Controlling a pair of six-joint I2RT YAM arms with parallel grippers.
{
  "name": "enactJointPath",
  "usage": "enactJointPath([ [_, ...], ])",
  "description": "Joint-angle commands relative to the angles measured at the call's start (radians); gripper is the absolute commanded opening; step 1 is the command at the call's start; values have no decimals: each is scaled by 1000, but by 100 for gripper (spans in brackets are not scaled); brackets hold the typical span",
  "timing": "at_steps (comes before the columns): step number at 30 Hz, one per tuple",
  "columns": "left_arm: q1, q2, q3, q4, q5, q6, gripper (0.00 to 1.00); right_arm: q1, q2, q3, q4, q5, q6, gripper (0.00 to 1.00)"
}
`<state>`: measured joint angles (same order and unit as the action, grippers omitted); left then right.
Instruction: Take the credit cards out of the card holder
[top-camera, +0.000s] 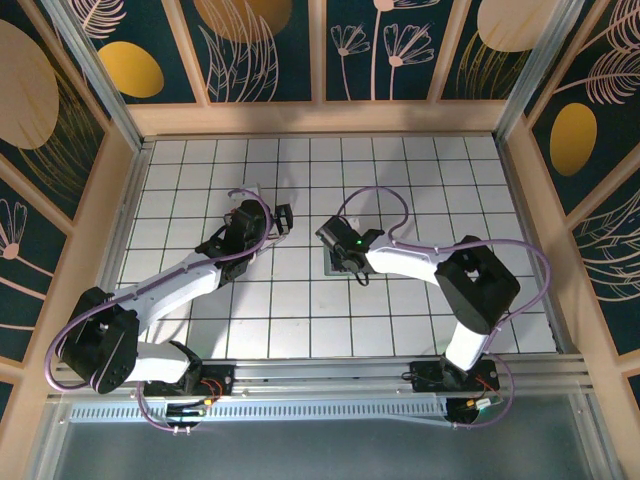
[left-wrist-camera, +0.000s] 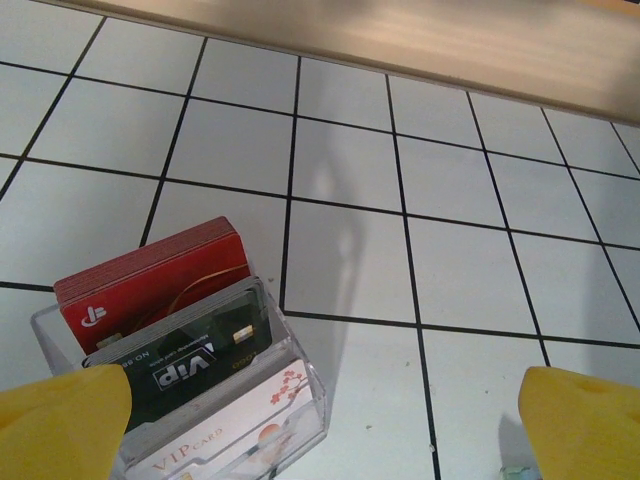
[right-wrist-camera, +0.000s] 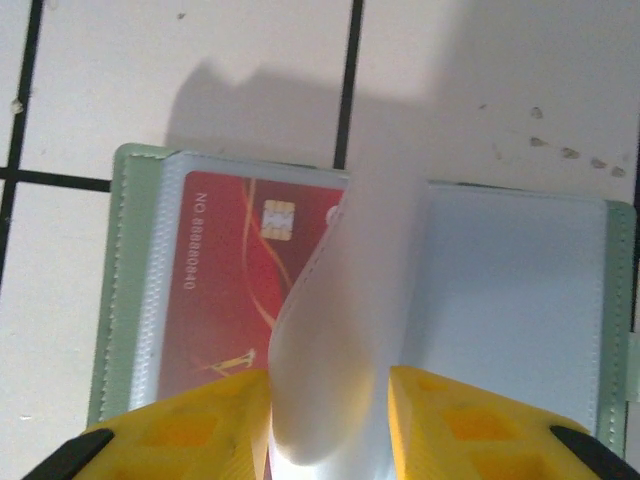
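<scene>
The card holder (right-wrist-camera: 510, 300) lies open near the middle of the counter (top-camera: 400, 160); a red credit card (right-wrist-camera: 225, 290) sits in its left sleeve; the right hand (right-wrist-camera: 328, 400) stands part open around a curled clear inner leaf (right-wrist-camera: 340, 330) of it; the left hand (left-wrist-camera: 325, 425) hangs wide above a clear box (left-wrist-camera: 310, 400) of cards, nearer the far-left corner.

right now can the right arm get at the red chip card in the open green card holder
Probably not yet: the right gripper is still part open around a clear plastic leaf, and the red chip card lies sleeved in the pale green card holder.
</scene>
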<state>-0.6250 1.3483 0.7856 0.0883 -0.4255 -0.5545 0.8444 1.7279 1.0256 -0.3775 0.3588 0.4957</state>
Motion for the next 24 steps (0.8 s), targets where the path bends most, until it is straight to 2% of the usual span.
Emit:
enactJointPath([
  [1, -2, -11, 19, -22, -19, 5, 99, -20, -54, -36, -32, 57, 30, 38],
  [14, -11, 5, 38, -41, -24, 41, 99, -130, -138, -138, 34, -23, 41, 37],
  [24, -136, 102, 80, -62, -93, 55, 99, -211, -161, -202, 106, -115, 41, 35],
])
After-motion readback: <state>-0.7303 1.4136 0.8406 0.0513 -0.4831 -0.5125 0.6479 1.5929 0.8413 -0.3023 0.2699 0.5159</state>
